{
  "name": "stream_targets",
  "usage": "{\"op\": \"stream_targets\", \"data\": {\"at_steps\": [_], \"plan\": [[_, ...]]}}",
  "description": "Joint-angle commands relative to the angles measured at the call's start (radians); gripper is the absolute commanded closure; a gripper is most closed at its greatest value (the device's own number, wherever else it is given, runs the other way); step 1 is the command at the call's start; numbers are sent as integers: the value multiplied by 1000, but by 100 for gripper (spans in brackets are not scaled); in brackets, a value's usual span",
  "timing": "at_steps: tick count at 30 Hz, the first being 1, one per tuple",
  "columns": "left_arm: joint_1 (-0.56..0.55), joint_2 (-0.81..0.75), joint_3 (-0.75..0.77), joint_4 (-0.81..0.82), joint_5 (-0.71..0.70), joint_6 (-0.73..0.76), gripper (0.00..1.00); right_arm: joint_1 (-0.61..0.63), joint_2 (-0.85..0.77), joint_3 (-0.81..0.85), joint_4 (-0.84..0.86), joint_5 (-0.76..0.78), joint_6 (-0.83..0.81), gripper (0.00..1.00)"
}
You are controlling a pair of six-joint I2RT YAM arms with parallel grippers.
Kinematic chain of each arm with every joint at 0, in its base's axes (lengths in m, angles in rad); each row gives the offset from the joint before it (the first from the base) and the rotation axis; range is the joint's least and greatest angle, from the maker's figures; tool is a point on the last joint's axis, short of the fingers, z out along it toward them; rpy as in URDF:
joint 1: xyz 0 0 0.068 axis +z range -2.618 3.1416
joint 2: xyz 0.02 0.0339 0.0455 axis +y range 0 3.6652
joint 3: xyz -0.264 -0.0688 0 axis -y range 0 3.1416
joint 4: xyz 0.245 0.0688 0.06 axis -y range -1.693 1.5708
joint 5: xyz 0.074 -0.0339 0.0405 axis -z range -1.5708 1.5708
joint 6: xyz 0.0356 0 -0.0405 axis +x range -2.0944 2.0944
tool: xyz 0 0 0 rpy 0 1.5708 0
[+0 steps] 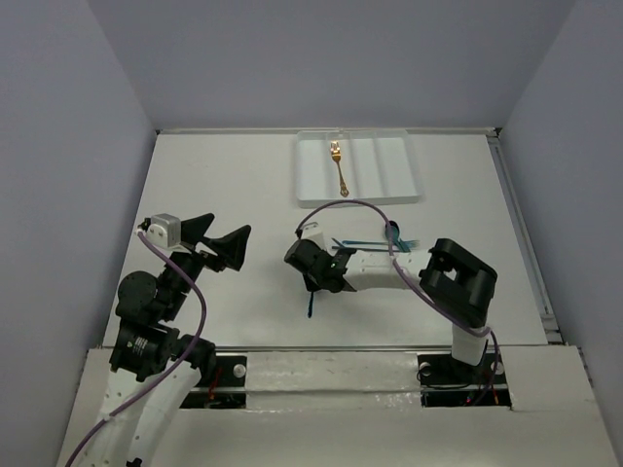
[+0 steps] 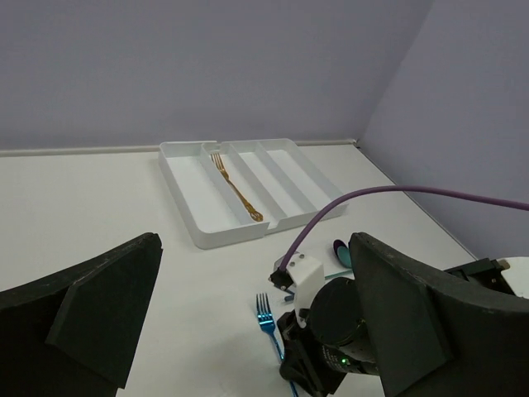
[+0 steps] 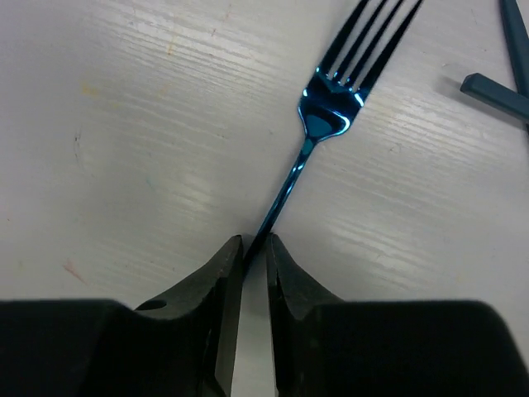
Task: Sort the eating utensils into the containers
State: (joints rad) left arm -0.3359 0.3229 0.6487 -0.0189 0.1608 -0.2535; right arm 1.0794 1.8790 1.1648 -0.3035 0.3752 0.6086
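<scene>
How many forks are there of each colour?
gold fork: 1
blue fork: 1
Total: 2 forks in view.
The teal pieces are too hidden to tell whether any of them is a fork.
</scene>
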Motion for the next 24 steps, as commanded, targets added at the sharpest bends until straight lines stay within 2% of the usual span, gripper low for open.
{"op": "stream_targets", "data": {"at_steps": [1,4,5,6,13,18,24], "plan": [[6,-5,28,54,17,-9,1,-4,31,13,4,4,10,83],[6,-4,28,56,20,-9,1,-4,23,7,-5,19,14,91],[6,-2,28,56,23,-10,1,-4,22,-2,-5,30,14,98],[6,-2,28,56,23,-10,1,-4,22,-2,-9,39,14,100],[6,-8,28,53,20,-10,1,-15,-95,15,36,97,-64,100],[6,-12,28,51,19,-10,1,-171,-204,64,122,-13,-180,100],[6,-15,29,50,19,-7,1,-366,-129,242,182,-117,-315,100]]}}
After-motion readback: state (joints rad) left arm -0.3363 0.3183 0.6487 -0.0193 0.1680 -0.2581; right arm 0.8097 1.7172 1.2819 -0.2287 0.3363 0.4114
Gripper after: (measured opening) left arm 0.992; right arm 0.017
